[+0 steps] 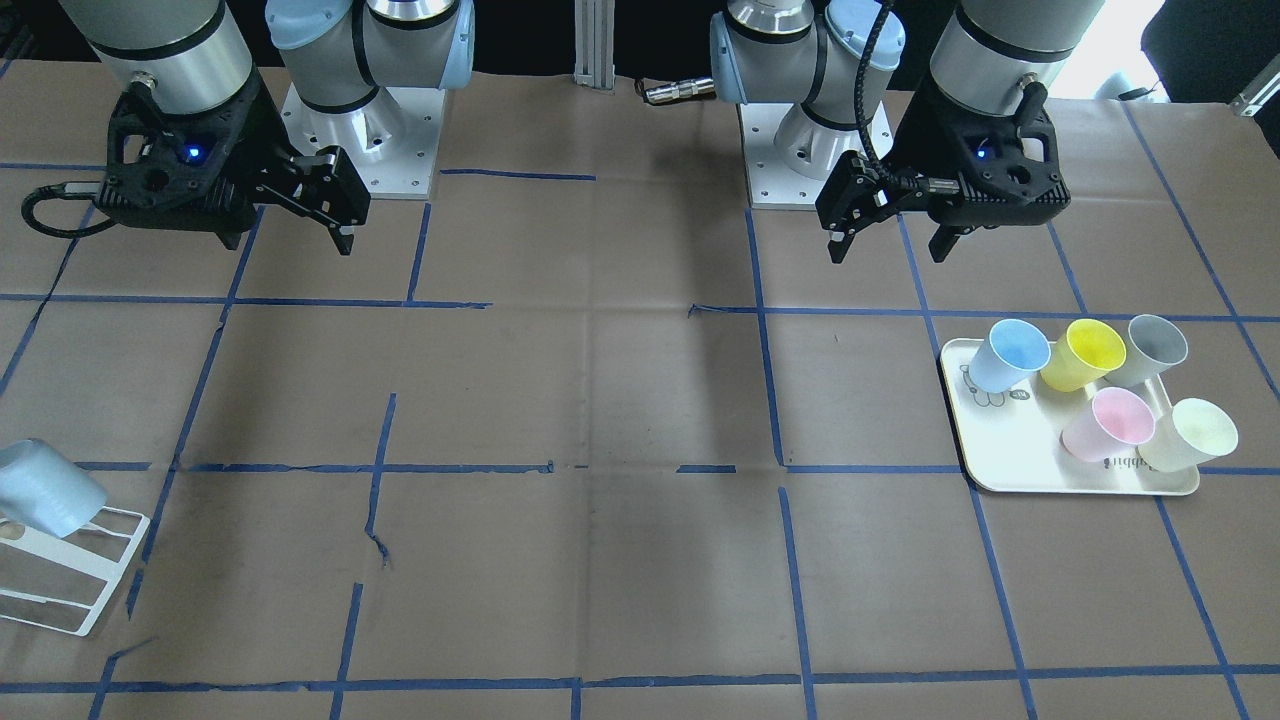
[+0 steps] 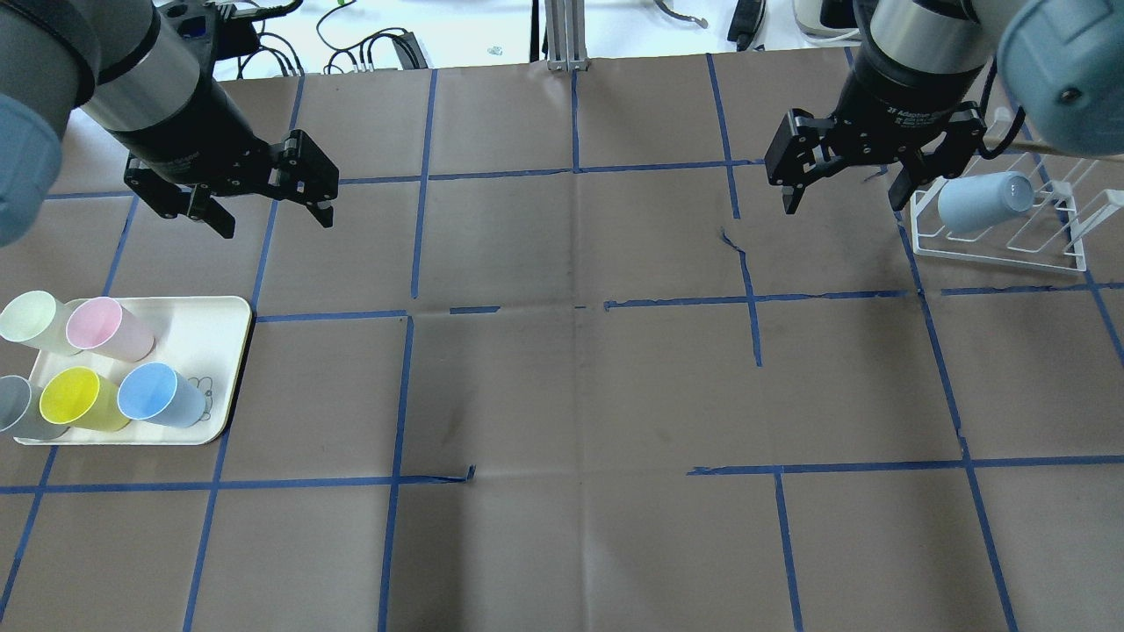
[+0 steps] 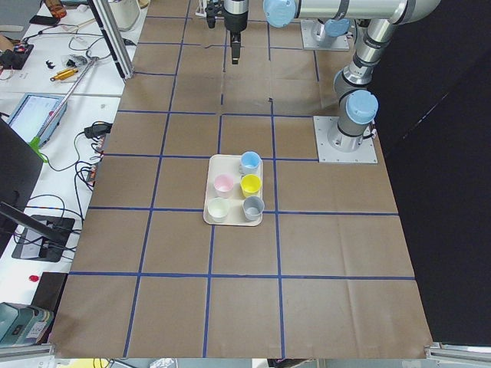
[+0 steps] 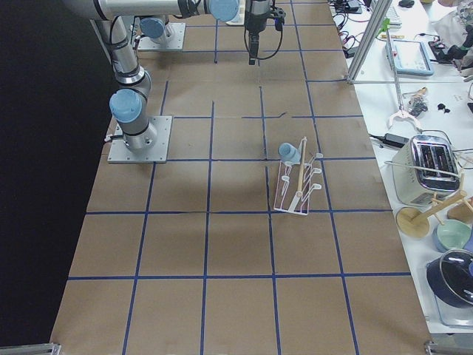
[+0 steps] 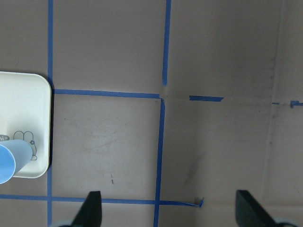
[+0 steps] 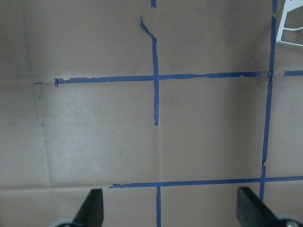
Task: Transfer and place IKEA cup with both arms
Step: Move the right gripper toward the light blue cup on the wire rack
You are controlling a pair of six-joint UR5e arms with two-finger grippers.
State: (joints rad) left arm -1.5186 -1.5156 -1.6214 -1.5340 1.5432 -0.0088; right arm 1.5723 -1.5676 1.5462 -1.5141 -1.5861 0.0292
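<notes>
Nearest the robot, on its left side of the brown paper-covered counter (image 2: 571, 395), lies a cream tray (image 2: 211, 329). The IKEA cup (image 2: 162, 395) stands upright on it, mouth up, at the near corner that faces the counter's middle. A yellow cup (image 2: 75, 399) stands just beside it and a grey cup (image 2: 18, 408) follows in the same row. A pink cup (image 2: 101, 326) and a pale green cup (image 2: 31, 318) form the row behind.

Beside the tray, the left arm slants in from the side with its wrist turned down. The left pincer (image 2: 277, 225) hangs above bare counter, apart from the tray, released and holding nothing. In the left wrist view its two fingers (image 5: 92, 208) stand wide apart, with the tray's corner and the cup's blue rim at the edge.

At about the same depth on the other side, the right arm comes down in a like pose. The right pincer (image 2: 843, 206) is also released and empty, above the counter. Just beside it stands a white wire rack (image 2: 1001, 250), where a second pale-blue cup (image 2: 979, 202) lies tilted with its base toward the counter's end.
</notes>
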